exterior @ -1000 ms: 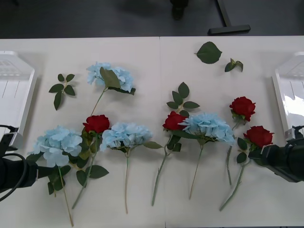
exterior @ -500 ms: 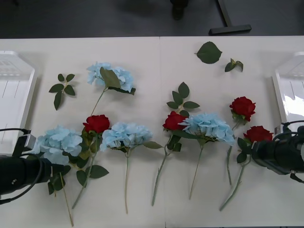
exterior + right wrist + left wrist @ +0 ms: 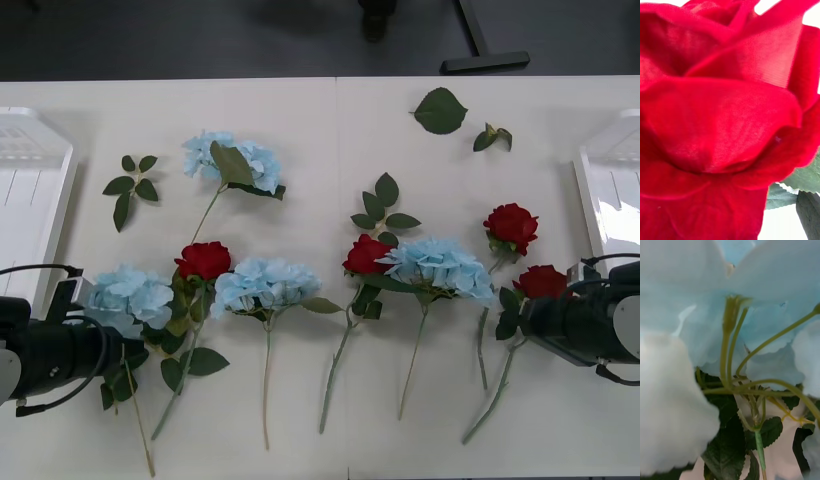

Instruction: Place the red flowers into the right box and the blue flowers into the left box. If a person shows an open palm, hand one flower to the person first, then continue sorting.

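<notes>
On the white table (image 3: 330,110) we see four artificial red roses on long green stems and four fluffy pale-blue hydrangea clusters on thin green stems, all lying flat between the two trays. The shallow white tray with slotted, ribbed walls (image 3: 30,200) sits at the table's left edge; the smooth glossy white tray (image 3: 610,195) sits at the right edge. Neither tray holds a flower.

Our left gripper (image 3: 95,340) is low at the table's near left, pressed against the leftmost hydrangea (image 3: 128,297); in the left wrist view its pale petals (image 3: 696,315) and branching green stalks (image 3: 730,363) crowd right up to the camera. We cannot tell whether this gripper is spread or clenched.

Our right gripper (image 3: 535,318) is at the near right, against the rightmost rose (image 3: 541,282), whose red petals (image 3: 722,120) sit right against the right wrist camera, with a green leaf (image 3: 805,180) beside them. Its fingers are hidden, so we cannot tell their state either.

The other three roses (image 3: 204,260) (image 3: 366,255) (image 3: 511,226) and three hydrangeas (image 3: 228,160) (image 3: 264,284) (image 3: 438,266) lie untouched across the middle. Loose green leaf sprigs (image 3: 132,186) (image 3: 440,110) lie farther back.
</notes>
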Controlling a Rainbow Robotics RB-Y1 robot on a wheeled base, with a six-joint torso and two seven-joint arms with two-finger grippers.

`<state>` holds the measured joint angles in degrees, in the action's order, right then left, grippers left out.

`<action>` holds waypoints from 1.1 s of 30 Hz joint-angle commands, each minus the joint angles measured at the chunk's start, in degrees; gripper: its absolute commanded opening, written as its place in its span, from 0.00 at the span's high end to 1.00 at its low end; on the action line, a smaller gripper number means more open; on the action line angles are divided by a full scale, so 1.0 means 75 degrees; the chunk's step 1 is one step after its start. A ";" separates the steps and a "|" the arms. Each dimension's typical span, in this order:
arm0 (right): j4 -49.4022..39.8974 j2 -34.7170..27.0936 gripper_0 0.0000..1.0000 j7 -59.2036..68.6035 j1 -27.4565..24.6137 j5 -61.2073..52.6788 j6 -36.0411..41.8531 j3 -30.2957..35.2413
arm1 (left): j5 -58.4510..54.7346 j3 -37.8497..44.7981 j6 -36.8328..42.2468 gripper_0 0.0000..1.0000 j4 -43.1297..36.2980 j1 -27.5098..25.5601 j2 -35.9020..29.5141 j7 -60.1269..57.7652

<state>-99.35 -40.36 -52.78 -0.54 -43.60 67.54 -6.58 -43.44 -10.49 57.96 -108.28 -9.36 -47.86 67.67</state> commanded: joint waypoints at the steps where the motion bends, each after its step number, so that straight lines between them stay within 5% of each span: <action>1: -0.0042 0.0155 0.00 0.0193 0.0247 0.0224 -0.0063 -0.0143 | 0.0249 -0.0184 -0.0088 0.00 0.0059 0.0310 0.0158 -0.0597; 4: -0.0042 0.0155 0.00 0.0170 0.0271 0.0329 -0.0063 -0.0166 | 0.0366 -0.0254 -0.0076 0.02 0.0070 0.0310 0.0158 -0.0597; 9: -0.0042 0.0167 0.00 0.0170 0.0318 0.0517 -0.0063 -0.0225 | 0.0542 -0.0430 -0.0088 0.21 0.0258 0.0369 0.0217 -0.0609; 17: -0.0042 0.0155 0.13 0.0193 0.0365 0.0728 -0.0087 -0.0365 | 0.0741 -0.0442 -0.0076 0.47 0.0328 0.0392 0.0311 -0.0609; 20: -0.0042 0.0167 0.17 0.0217 0.0376 0.0798 -0.0110 -0.0401 | 0.0812 -0.0453 -0.0076 0.92 0.0328 0.0404 0.0322 -0.0621; 21: -0.0042 0.0167 0.20 0.0217 0.0388 0.0822 -0.0110 -0.0401 | 0.0823 -0.0453 -0.0076 1.00 0.0328 0.0404 0.0311 -0.0609; 33: -0.0042 0.0191 0.93 0.0299 0.0411 0.1126 -0.0122 -0.0494 | 0.0940 -0.0383 -0.0076 1.00 0.0293 0.0463 0.0322 -0.0621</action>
<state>-99.34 -40.14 -52.73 0.93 -35.95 67.18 -9.36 -37.14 -13.17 57.96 -105.62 -7.93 -46.20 67.24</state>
